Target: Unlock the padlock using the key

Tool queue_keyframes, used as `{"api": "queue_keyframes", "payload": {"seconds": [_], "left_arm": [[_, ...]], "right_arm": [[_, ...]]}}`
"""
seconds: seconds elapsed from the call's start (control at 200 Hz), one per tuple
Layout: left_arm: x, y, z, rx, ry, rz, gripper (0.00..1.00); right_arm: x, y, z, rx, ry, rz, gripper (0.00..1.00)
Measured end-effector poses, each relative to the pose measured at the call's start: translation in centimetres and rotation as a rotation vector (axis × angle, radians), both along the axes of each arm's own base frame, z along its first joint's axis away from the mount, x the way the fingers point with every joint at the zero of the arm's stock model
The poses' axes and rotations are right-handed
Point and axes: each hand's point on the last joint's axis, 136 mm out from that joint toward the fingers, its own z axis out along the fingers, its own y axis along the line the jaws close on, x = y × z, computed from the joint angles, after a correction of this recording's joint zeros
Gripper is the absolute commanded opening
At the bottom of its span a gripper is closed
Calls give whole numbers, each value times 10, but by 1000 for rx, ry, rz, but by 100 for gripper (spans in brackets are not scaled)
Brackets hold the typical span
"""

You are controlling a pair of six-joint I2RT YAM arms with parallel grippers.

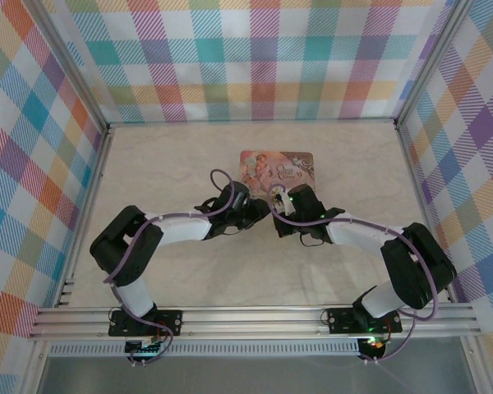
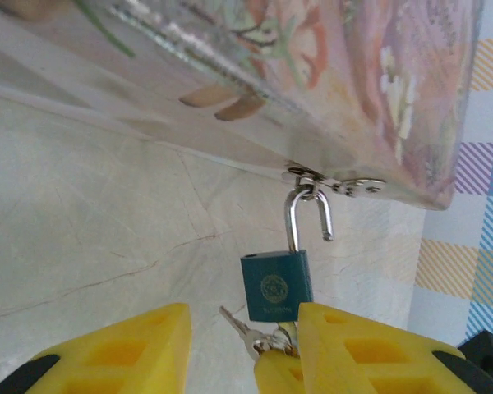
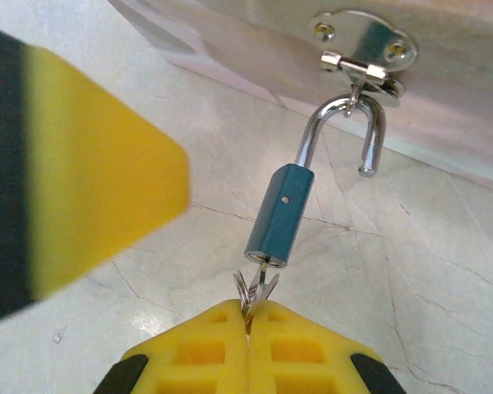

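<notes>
Right wrist view puts the right gripper [image 3: 248, 310] at the bottom. Its yellow pads are pressed flat together on the thin grey metal key [image 3: 262, 275] and its small wire ring, a tight pinch that keeps the key from twisting loose. The key runs up into the base of the small teal-blue metal padlock [image 3: 279, 212]. That padlock hangs tilted above the marbled cream table [image 3: 411, 271] because its curved steel shackle [image 3: 333, 111] is hooked through the silver hasp [image 3: 361, 51] on the side of the pink illustrated rectangular tin [image 1: 277, 168]. One leg of the shackle sits in the body while the other ends free in the air beside it, so I judge the lock sprung and the turn of the key done. The pull along the key looks like what holds the body stretched away from the hasp. From its own wrist camera, the left gripper [image 2: 245, 320] stands moderately wide, with a yellow finger on either side of the padlock body. It touches neither face that I can see and holds nothing. That flanking position would suit bracing the body against the key's twist, and with the jaws parted that brace is off. In the top view both arms meet at the tin's near edge. The body may swing once the key lets go.
</notes>
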Motion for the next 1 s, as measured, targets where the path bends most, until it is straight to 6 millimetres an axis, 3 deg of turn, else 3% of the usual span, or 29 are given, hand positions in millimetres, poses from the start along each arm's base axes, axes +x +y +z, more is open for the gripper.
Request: {"api": "queue_keyframes", "payload": {"seconds": [0.3,0.67,0.82,1.0], "left_arm": [[10,34,33,-4,-98,70,42],[30,78,38,56,-140,157,43],[39,93,40,81,-159,182,47],[45,103,41,106,-163,195,47]], "right_arm": [[-1,-3,-2,-25,-9,24,0],[-9,-10,-3,-104,-29,131,0],[-4,-2,6,-107,-36,176,0],[-3,6,3,-106,-27,219,0]]}}
